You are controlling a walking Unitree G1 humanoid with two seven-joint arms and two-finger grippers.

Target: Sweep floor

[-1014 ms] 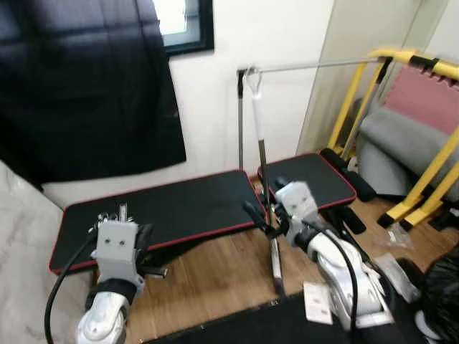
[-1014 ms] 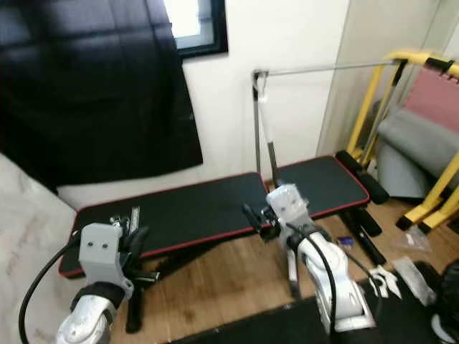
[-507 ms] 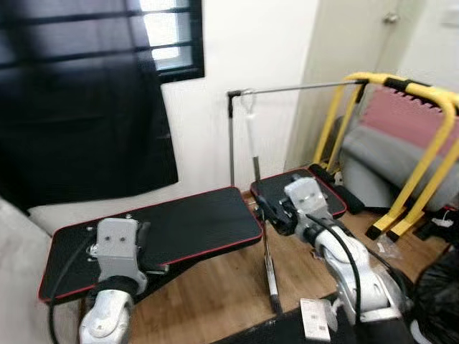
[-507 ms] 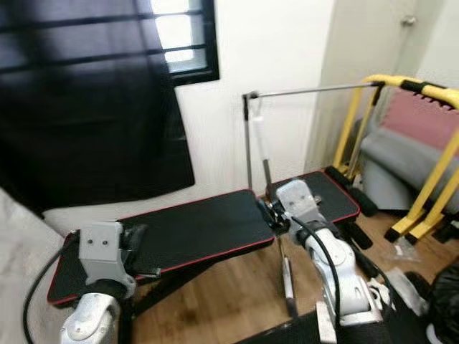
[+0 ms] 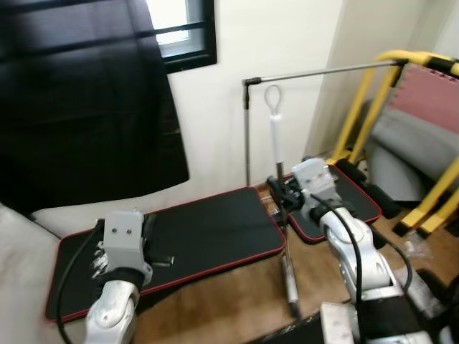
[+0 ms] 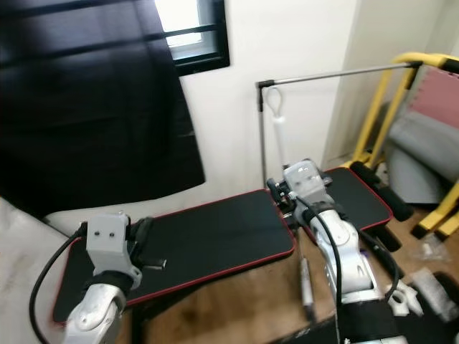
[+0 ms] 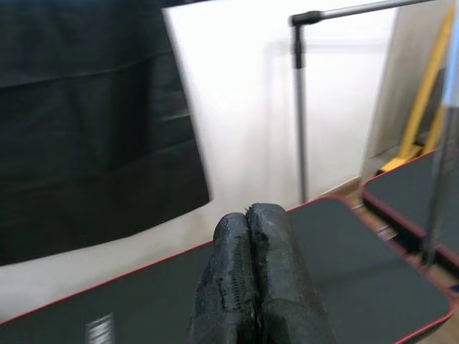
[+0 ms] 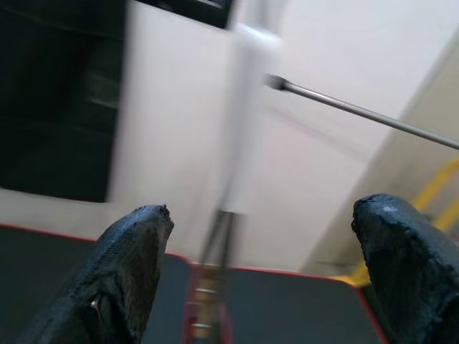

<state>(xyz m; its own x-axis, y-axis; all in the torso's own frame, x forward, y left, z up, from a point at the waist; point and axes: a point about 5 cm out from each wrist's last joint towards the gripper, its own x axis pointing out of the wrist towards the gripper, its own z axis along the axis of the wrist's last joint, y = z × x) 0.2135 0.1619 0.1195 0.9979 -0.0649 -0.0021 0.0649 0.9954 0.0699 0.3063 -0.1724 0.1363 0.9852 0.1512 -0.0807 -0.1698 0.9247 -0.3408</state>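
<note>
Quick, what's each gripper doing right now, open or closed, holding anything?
Left gripper: closed, fingers pressed together, holding nothing, above the black bench pad.
Right gripper: open wide, with the broom handle between its fingers, not gripped.

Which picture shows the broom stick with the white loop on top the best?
The left eye view: the whole broom handle shows there, white loop on top, leaning by the black bench. The right eye view shows nearly the same. The right wrist view shows it blurred between the right gripper's open jaws. In the left wrist view it is a blur at the edge.
</note>
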